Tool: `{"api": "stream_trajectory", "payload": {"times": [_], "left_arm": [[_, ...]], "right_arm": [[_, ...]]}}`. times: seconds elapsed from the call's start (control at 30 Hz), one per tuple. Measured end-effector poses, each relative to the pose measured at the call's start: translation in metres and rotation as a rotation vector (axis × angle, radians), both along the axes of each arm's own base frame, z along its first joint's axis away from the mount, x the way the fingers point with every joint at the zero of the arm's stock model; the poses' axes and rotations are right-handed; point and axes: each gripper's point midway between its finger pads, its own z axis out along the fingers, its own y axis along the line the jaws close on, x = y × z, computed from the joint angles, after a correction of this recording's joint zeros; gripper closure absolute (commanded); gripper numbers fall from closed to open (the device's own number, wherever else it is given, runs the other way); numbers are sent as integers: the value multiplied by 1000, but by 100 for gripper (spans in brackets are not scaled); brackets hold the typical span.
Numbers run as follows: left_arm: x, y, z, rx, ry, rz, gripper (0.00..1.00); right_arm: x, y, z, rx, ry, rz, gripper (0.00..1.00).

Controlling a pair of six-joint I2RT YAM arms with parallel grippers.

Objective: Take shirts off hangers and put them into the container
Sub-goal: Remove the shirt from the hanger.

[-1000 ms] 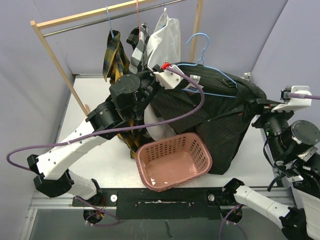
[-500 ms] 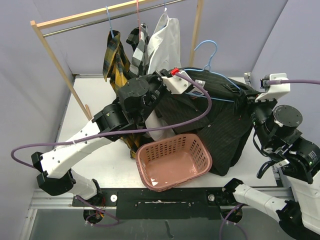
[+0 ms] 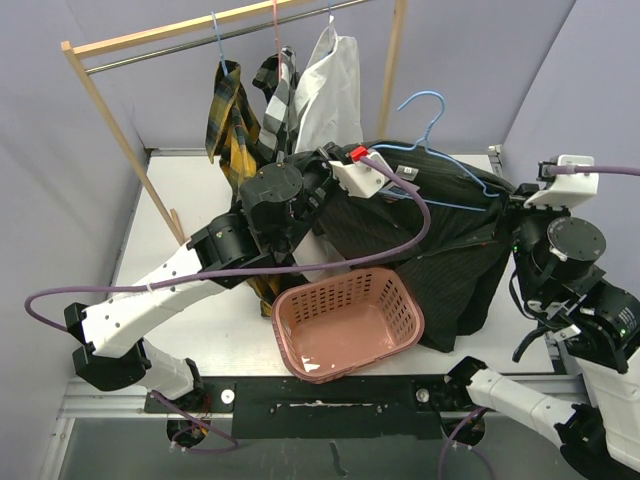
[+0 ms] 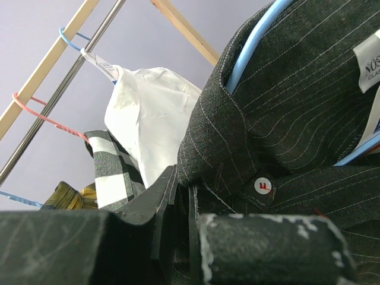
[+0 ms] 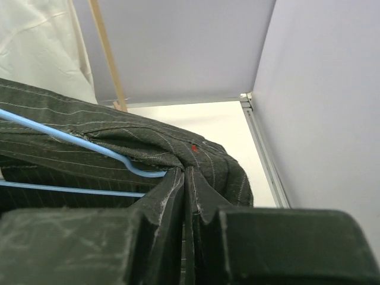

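Limp black shirt (image 3: pixel 440 250) was held by both arms, just far of the pink container (image 3: pixel 350 320).
Top: soft and light on its blue hanger (image 3: pixel 431 135). Left wrist: left end effector (image 4: pixel 181 199) pinched shut below the collar. Right wrist: right end effector (image 5: pixel 185 190) shut on shoulder cloth, probably a sound hold.

Black shirt (image 4: pixel 297 89) on blue hanger (image 4: pixel 254 46)

Even, diffuse overhead light, no hard shadows, only soft shade on the worktop (image 3: pixel 190 200) under the black shirt (image 3: pixel 440 260). Faint glare on the basket (image 3: pixel 405 300) floor. Top view is sharp. In the wrist views the left claw (image 4: pixel 181 193) and right claw (image 5: pixel 185 178) are blurred up close, while pinstripes just beyond are crisp. The white shirt (image 4: pixel 148 119) above the left claw is near blown out.
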Motion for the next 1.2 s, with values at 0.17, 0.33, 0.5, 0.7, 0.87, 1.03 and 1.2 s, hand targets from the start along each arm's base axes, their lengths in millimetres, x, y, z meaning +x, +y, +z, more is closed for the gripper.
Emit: {"api": "stream_trajectory", "payload": {"times": [0.17, 0.33, 0.5, 0.7, 0.87, 1.03, 1.2], "left_arm": [[-2, -2, 2, -3, -5, -11, 100], [-6, -8, 3, -8, -9, -40, 100], [-7, -9, 4, 1, -15, -46, 100], [-10, -5, 9, 15, -37, -50, 100], [-13, -7, 11, 20, -46, -64, 100], [-11, -3, 12, 28, -50, -44, 100], [-3, 11, 12, 31, -49, 24, 100]], "right_arm": [[-13, -15, 3, 14, -27, -31, 100], [-23, -26, 7, 21, -51, -49, 100], [-27, -28, 6, 0, -46, -57, 100], [-39, -27, 4, 5, -55, 2, 100], [-49, -25, 3, 69, -58, 94, 99], [-44, -18, -2, 35, -6, 57, 52], [-40, -9, -13, -35, 35, 54, 41]]}}
